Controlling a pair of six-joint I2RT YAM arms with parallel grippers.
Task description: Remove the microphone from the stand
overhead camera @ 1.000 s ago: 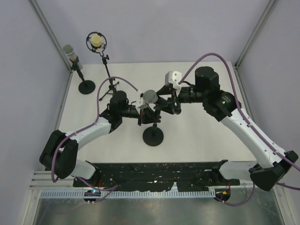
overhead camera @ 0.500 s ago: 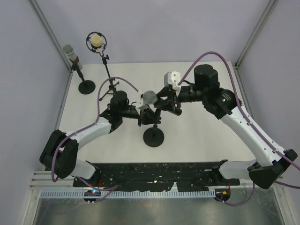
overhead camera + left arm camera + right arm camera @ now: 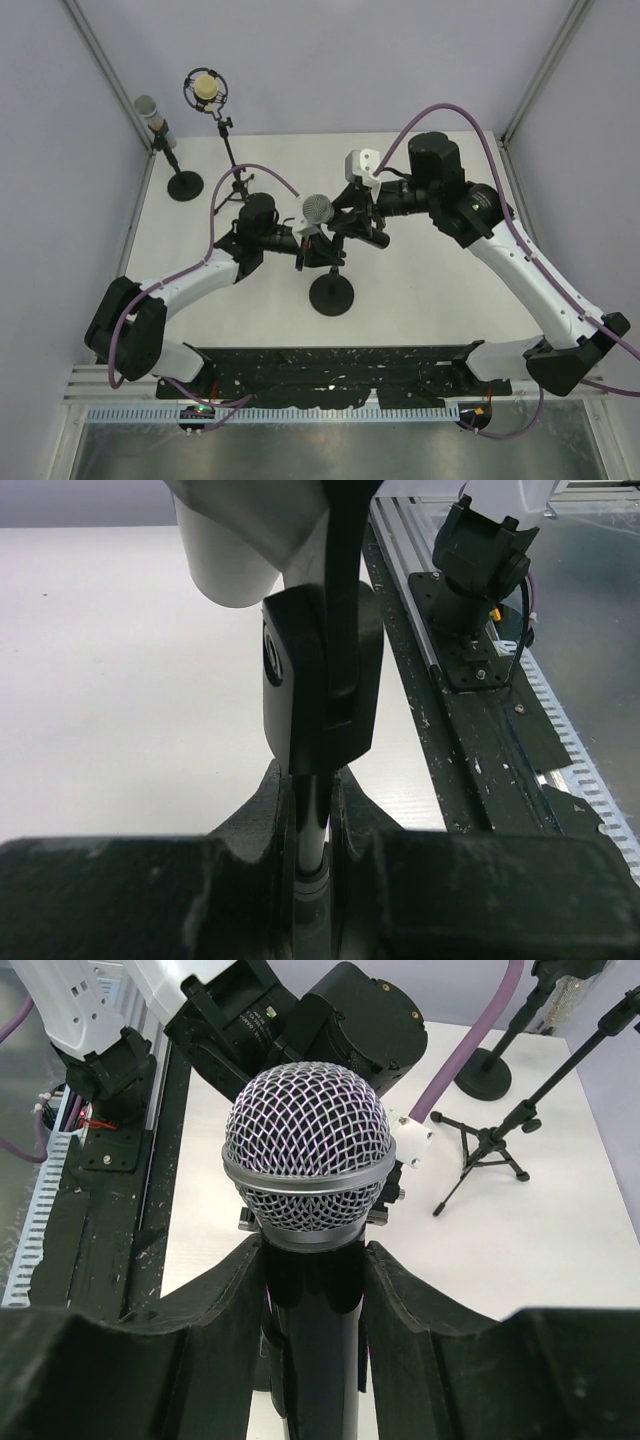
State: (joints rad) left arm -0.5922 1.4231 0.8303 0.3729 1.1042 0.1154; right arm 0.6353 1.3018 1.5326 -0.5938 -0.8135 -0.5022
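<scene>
I operate a robotics lab cell: white table walled by plain lavender panels on aluminium posts, arms bolted to a black base plate.

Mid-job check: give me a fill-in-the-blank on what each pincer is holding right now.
1. The left pincer is shut on the ____ of the stand.
2. The right pincer grips the microphone just below its mesh ____.
3. The stand sits on a ____ table.
Missing words: pole; head; white.
</scene>
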